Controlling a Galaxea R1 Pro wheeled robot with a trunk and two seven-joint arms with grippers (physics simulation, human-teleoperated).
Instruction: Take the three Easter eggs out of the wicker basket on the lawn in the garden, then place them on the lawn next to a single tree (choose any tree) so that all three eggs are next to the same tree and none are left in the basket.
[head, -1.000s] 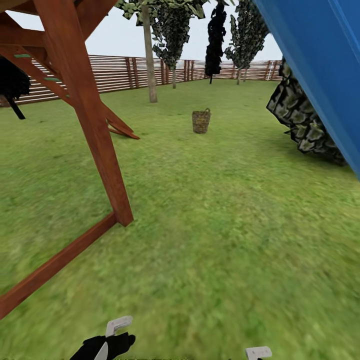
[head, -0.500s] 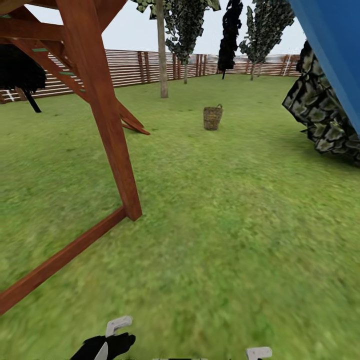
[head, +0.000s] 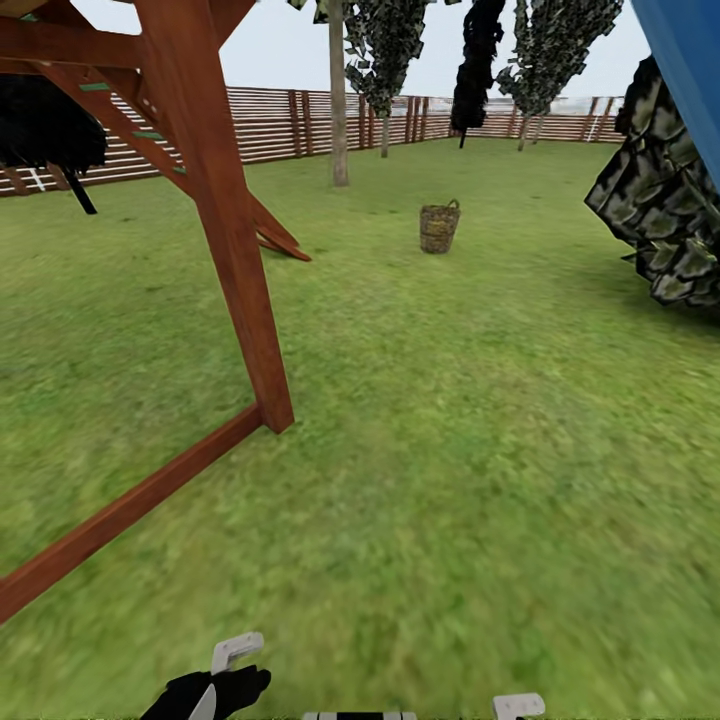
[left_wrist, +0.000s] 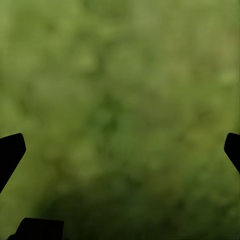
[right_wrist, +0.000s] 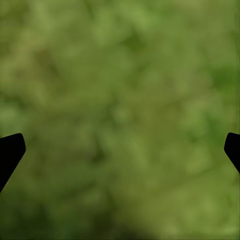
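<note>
The wicker basket (head: 439, 228) stands upright on the lawn (head: 470, 420), far ahead and slightly right of centre. From here its inside is hidden, so the Easter eggs are out of sight. A tall grey-brown tree (head: 339, 110) rises behind and to the left of the basket, near the fence. Both wrist views look straight down at blurred grass. My left gripper (left_wrist: 120, 150) is open with nothing between its dark fingertips. My right gripper (right_wrist: 120, 150) is open and empty too. Both arms hang low at the head view's near edge.
A wooden playset frame (head: 228, 230) with a slanted post and ground beam stands close on the left. A blue slide (head: 692, 50) and a leafy bush (head: 665, 220) are on the right. A slat fence (head: 290, 122) and thin dark-leaved trees (head: 385, 50) close the back.
The whole head view has shifted: basket, tree and playset sit further right and slightly higher, so the camera has moved. The arms hold the same pose.
</note>
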